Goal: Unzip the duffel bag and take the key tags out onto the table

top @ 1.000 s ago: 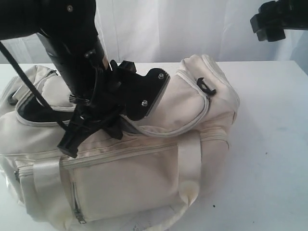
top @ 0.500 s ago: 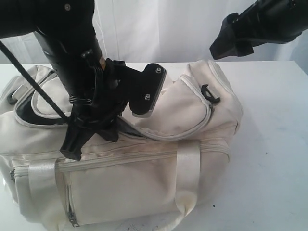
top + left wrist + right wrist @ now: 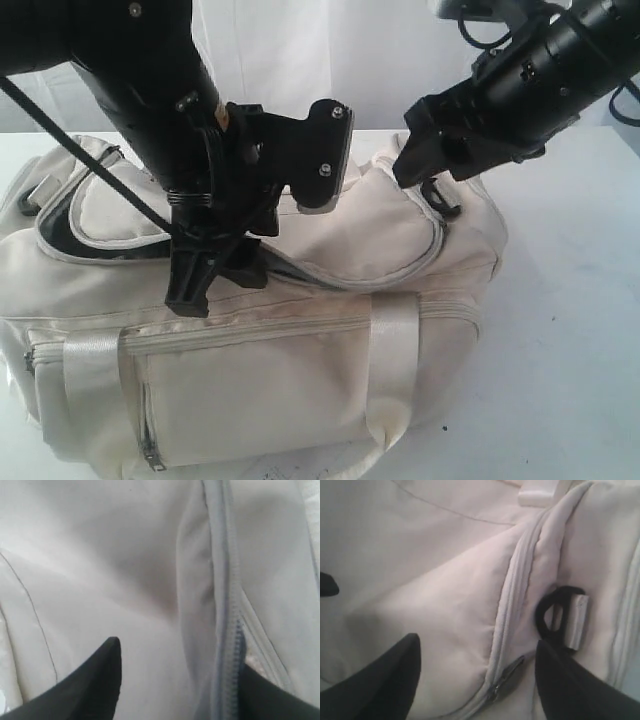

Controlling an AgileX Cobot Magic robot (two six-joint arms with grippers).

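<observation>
Cream-white fabric fills most of the scene: the large soft duffel bag lies on its side across the wide white desk, nearer the left of the exterior view, with a satin webbing handle strap running down its front panel. Along the bag's upper left a curved flap stands parted, and a strip of dark grey lining shows in the gap.

The left hand is low over the middle of the bag's top. Its two black fingers stand apart with loose cloth below them, and a grey zipper line runs just beside one finger. The hand is open and grips nothing.

The right hand reaches in from the upper right to the bag's right end. Its dark fingers are spread apart and hold nothing. A small metal zipper pull lies on the seam between them. Just beside that seam a black plastic ring is threaded on a short white webbing loop sewn to the bag.
</observation>
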